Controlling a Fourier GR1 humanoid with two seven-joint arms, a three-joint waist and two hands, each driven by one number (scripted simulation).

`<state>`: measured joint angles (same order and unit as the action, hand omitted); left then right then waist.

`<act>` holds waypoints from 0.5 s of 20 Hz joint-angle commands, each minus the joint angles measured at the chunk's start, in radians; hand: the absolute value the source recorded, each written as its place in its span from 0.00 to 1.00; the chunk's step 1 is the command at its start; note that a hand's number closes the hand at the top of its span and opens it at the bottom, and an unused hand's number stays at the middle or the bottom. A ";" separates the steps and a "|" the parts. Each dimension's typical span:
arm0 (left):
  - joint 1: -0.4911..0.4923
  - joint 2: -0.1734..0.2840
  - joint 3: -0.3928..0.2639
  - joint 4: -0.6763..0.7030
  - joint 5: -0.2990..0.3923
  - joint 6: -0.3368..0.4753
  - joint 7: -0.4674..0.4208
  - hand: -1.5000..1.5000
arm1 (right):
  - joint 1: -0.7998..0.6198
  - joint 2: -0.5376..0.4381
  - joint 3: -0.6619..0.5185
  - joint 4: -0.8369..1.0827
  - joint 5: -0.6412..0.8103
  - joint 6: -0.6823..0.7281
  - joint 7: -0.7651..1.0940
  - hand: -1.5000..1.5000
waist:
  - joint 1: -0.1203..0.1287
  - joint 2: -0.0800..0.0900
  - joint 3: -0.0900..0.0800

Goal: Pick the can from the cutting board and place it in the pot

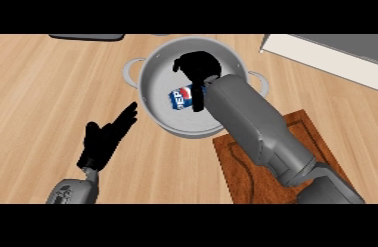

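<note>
Right hand [198, 66]: inside the pot, fingers curled down over the can's top end, not holding it
Can [181, 98]: one, blue with a red and white logo, sitting in the pot, looks like it's lying near the bottom
Pot [156, 66]: one, grey metal with two side handles, only the can in it
Cutting board [232, 161]: one, brown wood, just beside the pot, mostly under the right forearm
Left hand [103, 141]: open, fingers straight, over bare counter left of the pot
</note>
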<state>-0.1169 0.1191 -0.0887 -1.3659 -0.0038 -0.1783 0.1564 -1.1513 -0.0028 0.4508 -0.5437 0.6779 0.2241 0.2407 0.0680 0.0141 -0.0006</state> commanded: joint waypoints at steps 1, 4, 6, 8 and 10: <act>-0.016 -0.021 -0.006 0.002 -0.012 0.020 -0.012 0.50 | 0.018 0.003 -0.077 -0.070 -0.149 -0.112 -0.073 0.00 | 0.011 0.003 0.001; -0.007 -0.028 -0.026 0.013 -0.017 0.009 -0.004 0.50 | 0.055 0.003 -0.160 -0.135 -0.266 -0.245 -0.130 0.00 | 0.009 0.005 0.003; -0.019 -0.005 0.002 0.017 -0.002 -0.002 -0.003 0.50 | 0.022 0.003 -0.221 -0.153 -0.350 -0.277 -0.123 0.00 | 0.005 0.001 0.002; -0.034 -0.021 -0.011 0.009 -0.024 0.024 0.008 0.50 | 0.050 0.003 -0.266 -0.157 -0.419 -0.360 -0.141 0.00 | 0.002 0.002 0.002; -0.012 -0.031 -0.013 -0.023 -0.018 0.037 0.036 0.50 | 0.038 0.003 -0.318 -0.156 -0.435 -0.427 -0.146 0.00 | -0.021 -0.006 0.002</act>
<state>-0.1314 0.1055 -0.0946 -1.3699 -0.0120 -0.1666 0.1694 -1.1110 -0.0001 0.2219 -0.6821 0.3316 -0.0905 0.1157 0.0654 0.0128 0.0014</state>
